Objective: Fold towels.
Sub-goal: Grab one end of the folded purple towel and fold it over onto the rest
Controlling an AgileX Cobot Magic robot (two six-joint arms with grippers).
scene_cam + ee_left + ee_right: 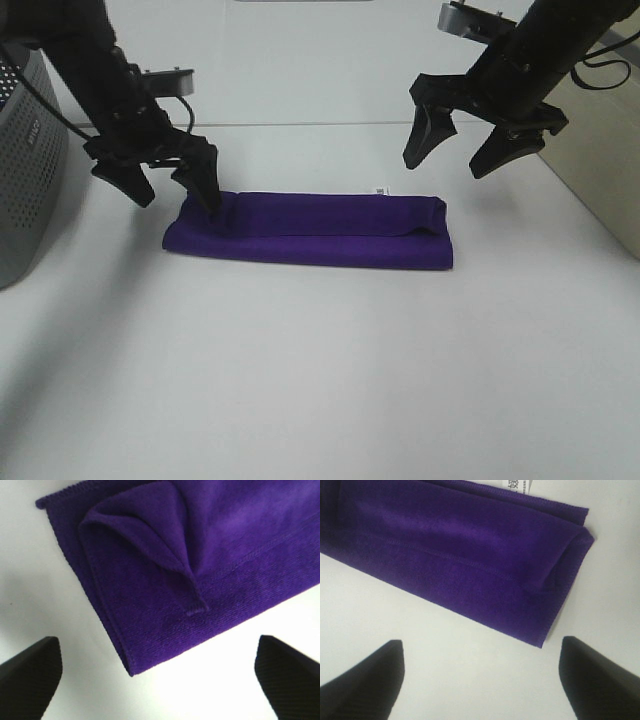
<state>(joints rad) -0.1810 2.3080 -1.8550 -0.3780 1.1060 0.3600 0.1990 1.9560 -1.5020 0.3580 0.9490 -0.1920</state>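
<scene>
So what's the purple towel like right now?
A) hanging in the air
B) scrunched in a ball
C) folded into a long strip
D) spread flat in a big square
C: the purple towel lies on the table as a long folded strip with layered edges.

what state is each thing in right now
purple towel: folded into a long strip, lying flat on the table
white tag: showing at the strip's far edge
left claw: open, empty, at the towel's left end
right claw: open, empty, raised above the towel's right end
</scene>
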